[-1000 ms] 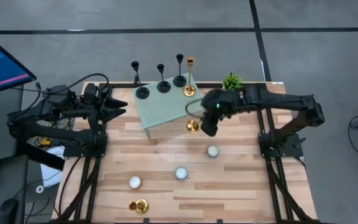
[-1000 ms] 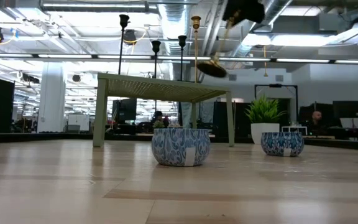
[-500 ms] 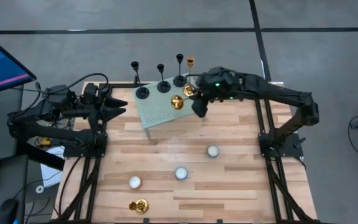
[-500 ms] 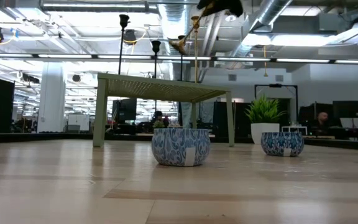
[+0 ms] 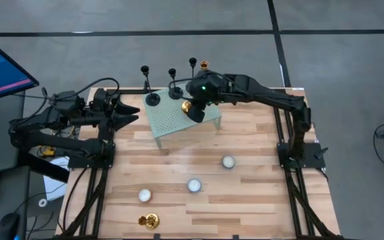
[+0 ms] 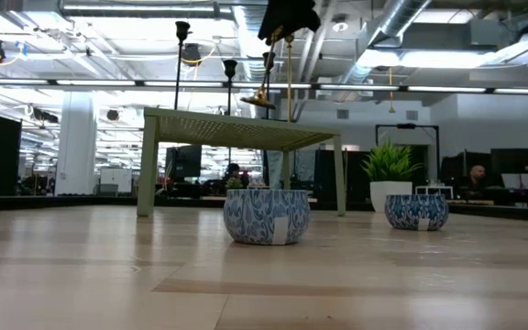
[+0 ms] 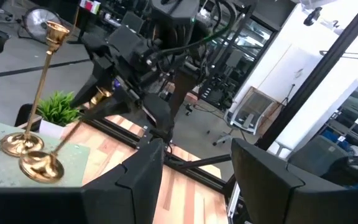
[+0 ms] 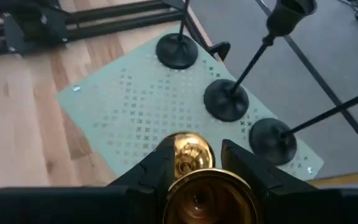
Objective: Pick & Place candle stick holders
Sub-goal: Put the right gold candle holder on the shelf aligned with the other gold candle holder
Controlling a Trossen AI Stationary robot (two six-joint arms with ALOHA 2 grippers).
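**Gold holder held tilted above the perforated stand**

Shiny gold metal marks the carried candle stick holder (image 5: pixel 187 107): a slim stem ending in a round, dished base, held tilted in the air by the right gripper (image 5: pixel 195 109), whose dark fingers (image 8: pixel 244 168) clasp the stem near its cup. It hangs just above the pale green stand (image 5: pixel 169 119), a small flat-topped table on four legs whose top is pierced with a pattern of small crosses. On that stand three matt black holders (image 5: pixel 153 99) stand upright on disc bases in a row, with a tall gold holder (image 7: pixel 35 96) beside them. A short squat gold holder (image 5: pixel 150 219) lies near the front edge of the table (image 5: pixel 259 200), which is made of light wooden planks. Three round tealights (image 5: pixel 228 161), in blue-and-white patterned cups, sit well apart on it. A green potted plant (image 6: pixel 391 163) stands behind. The left gripper (image 5: pixel 127 113) waits at the table's left side, fingers spread apart. Beyond lies an open hall with exposed ceiling ducts. No writing is legible.
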